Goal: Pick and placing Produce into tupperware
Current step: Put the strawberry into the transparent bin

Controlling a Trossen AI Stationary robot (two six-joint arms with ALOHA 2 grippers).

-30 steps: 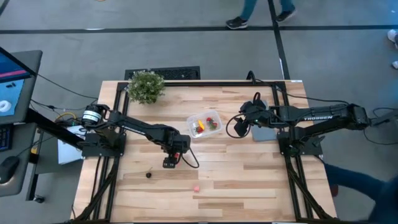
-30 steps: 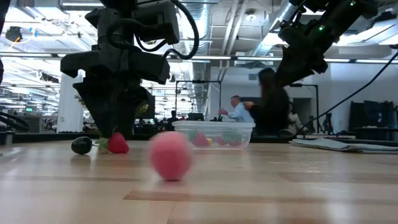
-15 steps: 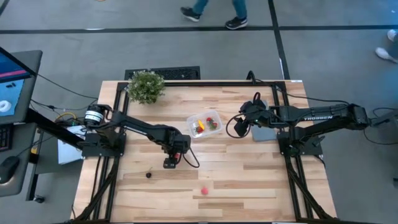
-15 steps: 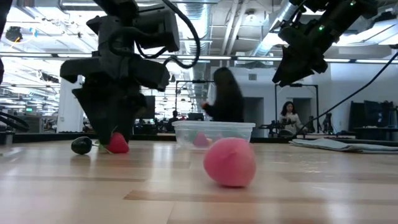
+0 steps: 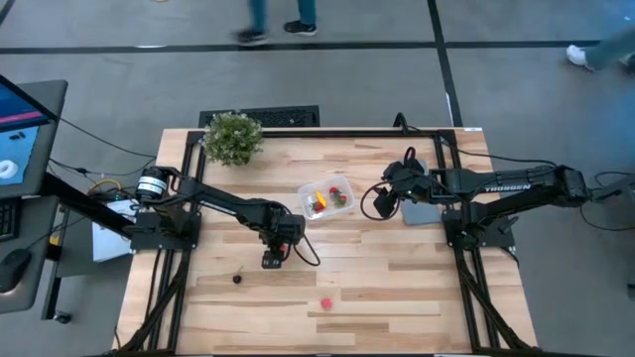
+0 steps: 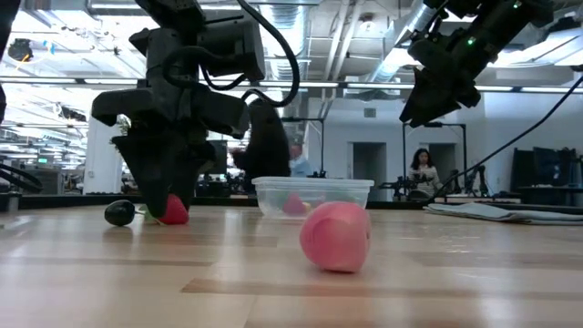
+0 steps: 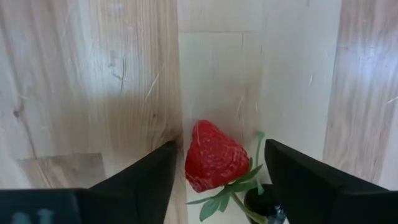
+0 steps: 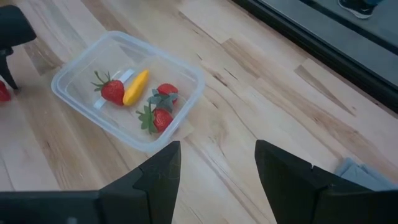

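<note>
A red strawberry with a green top [image 7: 214,155] lies on the table between the open fingers of my left gripper [image 7: 221,152], which points down over it [image 5: 271,261]; a gap shows on both sides. The low view shows the strawberry [image 6: 173,210] under that gripper [image 6: 167,196]. A dark berry [image 5: 237,279] lies near it on the left. A pink-red round piece [image 5: 325,303] sits toward the near edge. The clear tupperware [image 5: 327,198] holds strawberries and a yellow-orange piece [image 8: 135,87]. My right gripper [image 5: 381,201] hovers open, right of the tub.
A bushy potted plant [image 5: 234,137] stands at the far left corner. A flat grey slab [image 5: 422,211] lies under the right arm. Bare wood stretches along the near right of the table. People move about in the room beyond the table.
The pink-red round piece has rolled along the table toward the right and the near edge, then come to rest. Both grippers have stayed where they were.
</note>
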